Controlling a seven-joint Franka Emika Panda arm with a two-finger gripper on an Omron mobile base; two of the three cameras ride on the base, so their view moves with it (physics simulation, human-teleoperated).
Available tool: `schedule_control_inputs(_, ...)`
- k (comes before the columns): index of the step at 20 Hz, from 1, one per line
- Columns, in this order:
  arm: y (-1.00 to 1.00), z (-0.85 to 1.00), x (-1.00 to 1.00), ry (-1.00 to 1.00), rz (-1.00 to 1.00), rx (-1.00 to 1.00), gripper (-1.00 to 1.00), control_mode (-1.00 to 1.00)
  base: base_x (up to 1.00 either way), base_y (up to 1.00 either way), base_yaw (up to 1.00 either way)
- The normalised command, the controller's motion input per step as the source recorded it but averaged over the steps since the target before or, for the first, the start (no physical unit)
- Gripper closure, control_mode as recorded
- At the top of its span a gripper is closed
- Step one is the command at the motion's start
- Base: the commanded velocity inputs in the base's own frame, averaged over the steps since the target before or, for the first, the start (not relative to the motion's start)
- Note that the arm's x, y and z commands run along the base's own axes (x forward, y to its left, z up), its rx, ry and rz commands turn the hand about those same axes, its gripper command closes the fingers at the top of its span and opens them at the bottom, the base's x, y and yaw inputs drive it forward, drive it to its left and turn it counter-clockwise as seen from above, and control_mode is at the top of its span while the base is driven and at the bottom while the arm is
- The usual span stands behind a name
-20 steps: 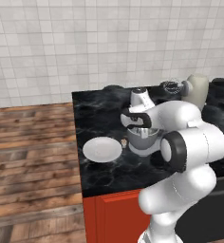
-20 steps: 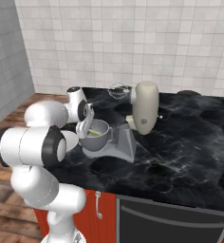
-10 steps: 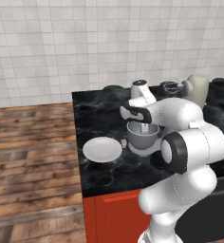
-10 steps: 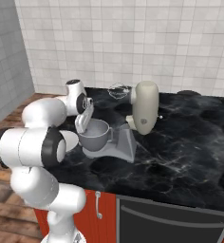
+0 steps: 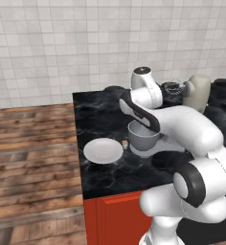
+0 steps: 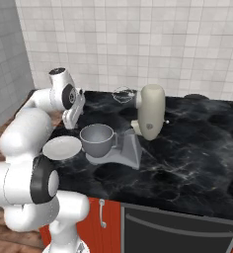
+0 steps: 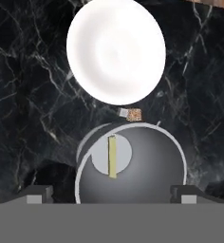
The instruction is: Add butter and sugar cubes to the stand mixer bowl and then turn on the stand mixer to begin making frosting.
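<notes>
Gripper (image 7: 112, 197), jaws spread wide and empty, poised directly above the stand mixer bowl (image 7: 147, 175). Butter (image 7: 112, 156) lies loose on the bowl's floor, between and beyond the fingertips. Sugar cubes (image 7: 131, 114) sit on the black tabletop (image 7: 23, 95), just past the bowl's rim, beside the white plate (image 7: 116, 50). Stand mixer (image 6: 150, 112) head stands behind the bowl; whisk hard to make out.
</notes>
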Motion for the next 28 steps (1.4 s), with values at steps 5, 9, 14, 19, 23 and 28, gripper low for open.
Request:
schedule_control_inputs(5, 0.74, 0.07, -0.08, 0.0, 0.0, -0.08, -1.0, -1.0, 0.0, 0.0, 0.0)
schedule_control_inputs(9, 0.49, 0.0, 0.0, 0.0, 0.0, -0.13, -1.0, -1.0, 0.0, 0.0, 0.0)
schedule_control_inputs(14, 0.36, -0.22, 0.15, 0.0, 0.0, -0.19, -1.0, -1.0, 0.0, 0.0, 0.0)
schedule_control_inputs(19, 0.1, -0.47, 0.17, 0.0, 0.0, -0.19, -1.0, -1.0, 0.0, 0.0, 0.0)
schedule_control_inputs(23, 0.0, -0.45, 0.01, 0.0, -0.02, -0.12, -1.0, -1.0, 0.0, 0.0, 0.0)
schedule_control_inputs(28, -0.15, -0.24, 0.0, 0.0, -0.08, -0.02, -1.0, -1.0, 0.0, 0.0, 0.0)
